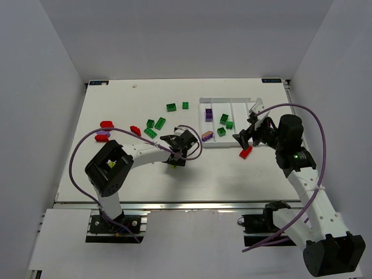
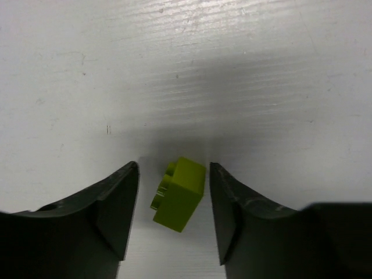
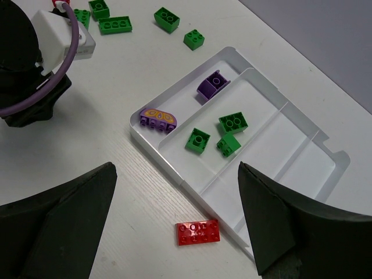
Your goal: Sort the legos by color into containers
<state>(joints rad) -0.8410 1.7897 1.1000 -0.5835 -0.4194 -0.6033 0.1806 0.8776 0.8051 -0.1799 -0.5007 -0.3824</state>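
A small yellow-green lego (image 2: 181,197) lies on the white table between the fingers of my left gripper (image 2: 173,168). Its jaws stand apart on both sides of it, with a narrow gap on each. From above, that gripper (image 1: 174,160) is at the table's middle. My right gripper (image 3: 175,168) is wide open above a red lego (image 3: 197,232), which lies on the table just outside the white tray (image 3: 302,157). The leftmost container holds two purple legos (image 3: 212,85), the one beside it three green legos (image 3: 232,123).
Several green legos (image 1: 160,122) lie loose left of the tray (image 1: 224,147). Red legos (image 1: 135,130) and a purple one (image 1: 103,133) sit near the table's left edge. The left arm's cable (image 1: 78,157) loops over that side.
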